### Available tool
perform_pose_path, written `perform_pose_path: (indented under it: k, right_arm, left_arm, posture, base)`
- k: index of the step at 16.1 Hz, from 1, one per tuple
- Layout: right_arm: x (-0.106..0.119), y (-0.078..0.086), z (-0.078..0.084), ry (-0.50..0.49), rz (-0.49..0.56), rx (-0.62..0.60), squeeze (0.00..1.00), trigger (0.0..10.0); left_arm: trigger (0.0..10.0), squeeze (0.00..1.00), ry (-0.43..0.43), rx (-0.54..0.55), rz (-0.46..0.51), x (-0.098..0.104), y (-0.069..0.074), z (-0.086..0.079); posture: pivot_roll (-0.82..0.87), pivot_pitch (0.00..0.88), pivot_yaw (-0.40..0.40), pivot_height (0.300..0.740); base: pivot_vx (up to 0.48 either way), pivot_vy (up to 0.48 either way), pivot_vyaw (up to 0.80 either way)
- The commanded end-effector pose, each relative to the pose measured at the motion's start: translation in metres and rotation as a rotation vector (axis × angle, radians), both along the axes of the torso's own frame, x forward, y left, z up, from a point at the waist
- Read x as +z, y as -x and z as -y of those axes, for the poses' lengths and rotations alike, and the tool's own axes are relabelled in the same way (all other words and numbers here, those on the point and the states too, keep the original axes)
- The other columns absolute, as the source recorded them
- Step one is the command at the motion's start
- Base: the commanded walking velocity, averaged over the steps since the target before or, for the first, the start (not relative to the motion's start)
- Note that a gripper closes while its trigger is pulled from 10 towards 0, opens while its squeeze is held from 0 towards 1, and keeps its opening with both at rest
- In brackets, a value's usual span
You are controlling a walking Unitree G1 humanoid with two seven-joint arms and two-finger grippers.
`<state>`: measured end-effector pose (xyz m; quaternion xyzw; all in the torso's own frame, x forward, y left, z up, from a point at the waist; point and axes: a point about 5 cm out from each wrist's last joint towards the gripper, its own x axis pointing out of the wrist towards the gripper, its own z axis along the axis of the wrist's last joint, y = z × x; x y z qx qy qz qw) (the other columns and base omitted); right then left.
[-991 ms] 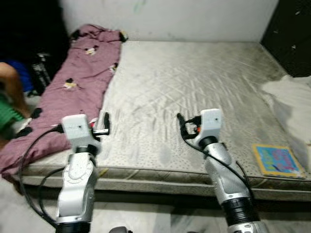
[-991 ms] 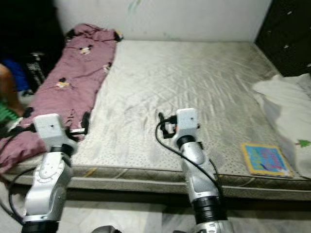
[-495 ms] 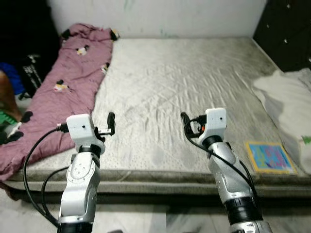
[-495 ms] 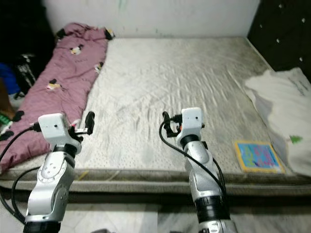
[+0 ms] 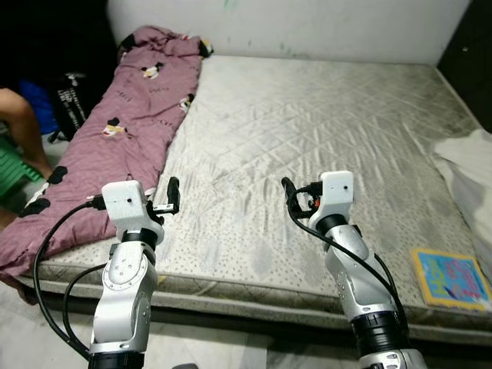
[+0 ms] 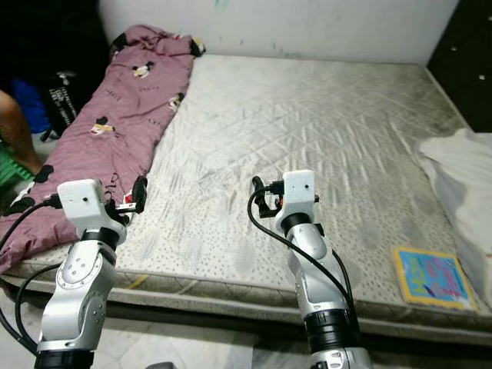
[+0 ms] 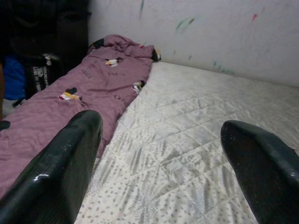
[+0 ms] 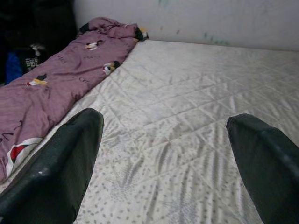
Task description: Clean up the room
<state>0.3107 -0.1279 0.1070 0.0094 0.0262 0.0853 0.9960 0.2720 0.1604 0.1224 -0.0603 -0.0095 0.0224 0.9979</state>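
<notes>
Along the mattress's [image 5: 323,131] left edge: one mauve blanket [image 5: 127,123], printed with small cartoon figures, lying lengthwise from the wall end toward the near corner, rumpled, part draped over the side. Near right corner: one colourful flat book [image 5: 450,278], lying flat close to the front edge. Far right: white cloth [image 5: 470,165], bunched, partly cut off by the frame edge. Centre of mattress: bare quilted surface, grey and creased. Beyond the blanket, on the floor side: a dark bag [image 5: 71,108] and part of a seated person's leg [image 5: 23,119].

Left tool [image 5: 171,196]: raised over the near edge of the mattress, just beside the blanket's inner border, fingers spread apart, holding nothing. Right tool [image 5: 290,198]: raised over the mid-front of the mattress, fingers likewise apart, holding nothing; the book lies well apart to its right.

Step in hand, by judgement: approach and selection, no item yet taken. Next move likely calls for choosing one item, most plausibly the blanket nearest the left tool, then lowering the spread fingers onto a fold and closing on enough cloth to lift.
</notes>
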Motion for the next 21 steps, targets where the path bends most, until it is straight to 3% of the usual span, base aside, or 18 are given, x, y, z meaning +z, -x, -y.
perform_pose_path:
  k: [1,9,21]
  right_arm:
    - [0.0020,-0.0017,0.0006,-0.002,0.003,0.000,0.00,10.0]
    - [0.0019,-0.0029,0.0004,-0.005,-0.001,-0.003,0.00,10.0]
    - [0.0000,-0.0036,0.0007,-0.007,-0.012,0.000,0.00,10.0]
  left_arm:
    - [10.0,0.00,-0.003,-0.001,0.009,0.0023,-0.0003,0.0000]
    - [10.0,0.00,-0.007,-0.018,0.015,0.0031,-0.0014,0.0020]
    - [10.0,0.00,-0.003,0.001,-0.008,-0.0008,-0.0018,0.0009]
  posture:
    - [0.00,0.000,0.029,0.740]
    - [0.00,0.000,0.030,0.740]
    - [0.00,0.000,0.027,0.740]
  base:
    - [0.270,0.000,0.00]
    - [0.105,0.000,0.00]
    - [0.086,0.000,-0.26]
